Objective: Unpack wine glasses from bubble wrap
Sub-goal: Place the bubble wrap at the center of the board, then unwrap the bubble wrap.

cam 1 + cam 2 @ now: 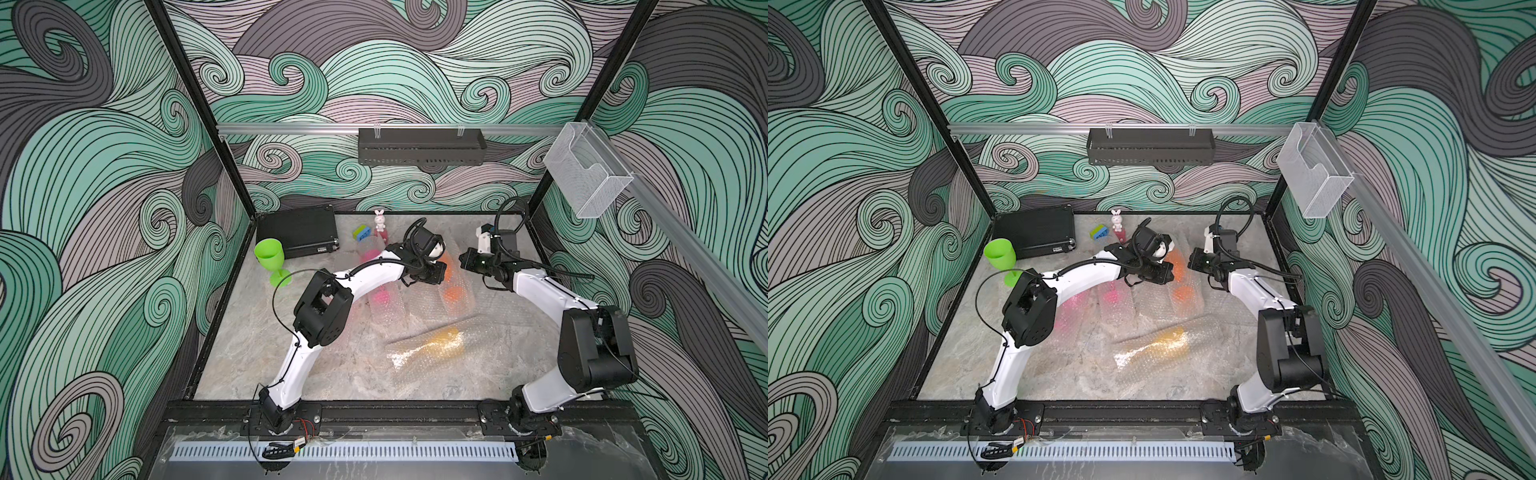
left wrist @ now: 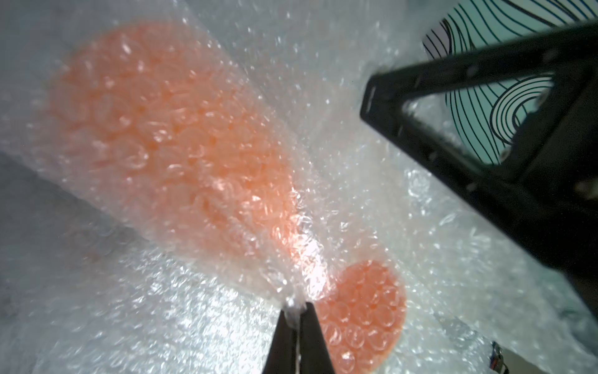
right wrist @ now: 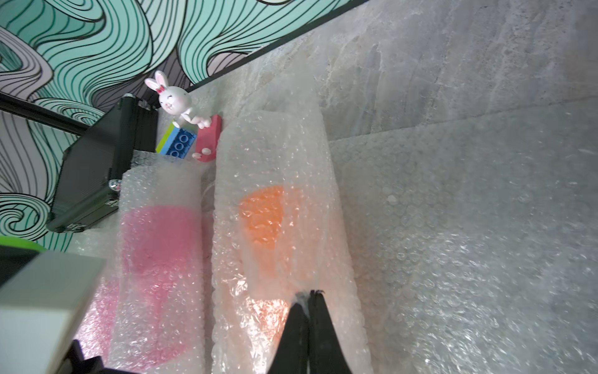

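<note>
Though only the green glass point(image 1: 270, 257) stands free, far off your left gripper point(image 2: 296, 306), it and the right gripper point(image 3: 307, 296) are both pinched shut on the wrap point(image 3: 284, 155) around the orange glass point(image 2: 168, 129) just ahead of them (pink glasses point(image 3: 158, 246) and yellow glass point(image 1: 442, 338) wait, wrapped).

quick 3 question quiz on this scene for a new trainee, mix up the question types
1. True or false: the lime green goblet stands upright, unwrapped.
2. The left gripper and right gripper both pinch the bubble wrap around which goblet? A pink, B orange, C yellow.
3. Fill in: the wrapped goblet lying crosswise to the other wrapped ones is ___.
Key: 1 true; 2 B, the orange goblet; 3 the yellow goblet.
</note>
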You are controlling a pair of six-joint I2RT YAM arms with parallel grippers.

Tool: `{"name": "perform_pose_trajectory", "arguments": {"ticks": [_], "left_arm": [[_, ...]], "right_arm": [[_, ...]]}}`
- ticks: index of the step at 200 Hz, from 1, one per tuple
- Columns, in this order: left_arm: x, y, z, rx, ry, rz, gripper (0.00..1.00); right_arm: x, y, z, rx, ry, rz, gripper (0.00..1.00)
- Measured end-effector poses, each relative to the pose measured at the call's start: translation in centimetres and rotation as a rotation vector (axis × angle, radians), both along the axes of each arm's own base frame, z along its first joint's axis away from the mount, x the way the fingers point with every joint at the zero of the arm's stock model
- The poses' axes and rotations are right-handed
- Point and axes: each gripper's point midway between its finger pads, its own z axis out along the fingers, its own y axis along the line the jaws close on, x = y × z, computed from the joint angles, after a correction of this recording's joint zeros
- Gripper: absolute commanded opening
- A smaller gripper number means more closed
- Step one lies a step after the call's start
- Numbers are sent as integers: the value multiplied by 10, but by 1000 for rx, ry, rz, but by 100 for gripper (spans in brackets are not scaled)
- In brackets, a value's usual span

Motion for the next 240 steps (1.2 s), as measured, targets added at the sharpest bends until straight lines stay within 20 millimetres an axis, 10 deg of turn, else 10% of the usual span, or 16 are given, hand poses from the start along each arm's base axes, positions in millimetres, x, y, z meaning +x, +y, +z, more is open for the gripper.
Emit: {"name": "perform_pose_trajectory", "arguments": {"ticks": [142, 240], "left_arm": [[14, -15, -15, 4, -35, -20, 16], [34, 54, -41, 160, 64, 107, 29]], "right_arm": [[-14, -88, -14, -119, 28, -247, 10], [-35, -113, -37, -178, 139, -350, 32]]}}
